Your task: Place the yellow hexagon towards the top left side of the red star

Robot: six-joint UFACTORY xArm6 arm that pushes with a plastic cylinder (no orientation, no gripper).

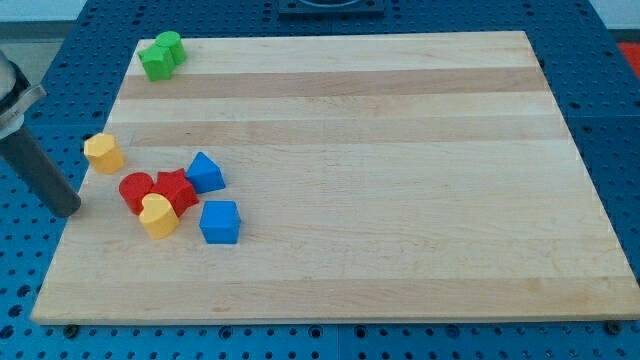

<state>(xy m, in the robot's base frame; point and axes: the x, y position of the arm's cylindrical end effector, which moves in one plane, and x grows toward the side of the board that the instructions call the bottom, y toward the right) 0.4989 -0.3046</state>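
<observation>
The yellow hexagon (104,152) lies near the board's left edge, up and to the left of the red star (176,190). A red round block (136,190) touches the star's left side. A second yellow block (158,215) sits against the star's lower left. My tip (68,208) is at the board's left edge, below and left of the yellow hexagon, apart from it.
A blue triangular block (206,172) touches the star's right side. A blue cube (220,221) lies below it. Two green blocks (161,54) sit at the wooden board's (400,180) top left corner. Blue pegboard surrounds the board.
</observation>
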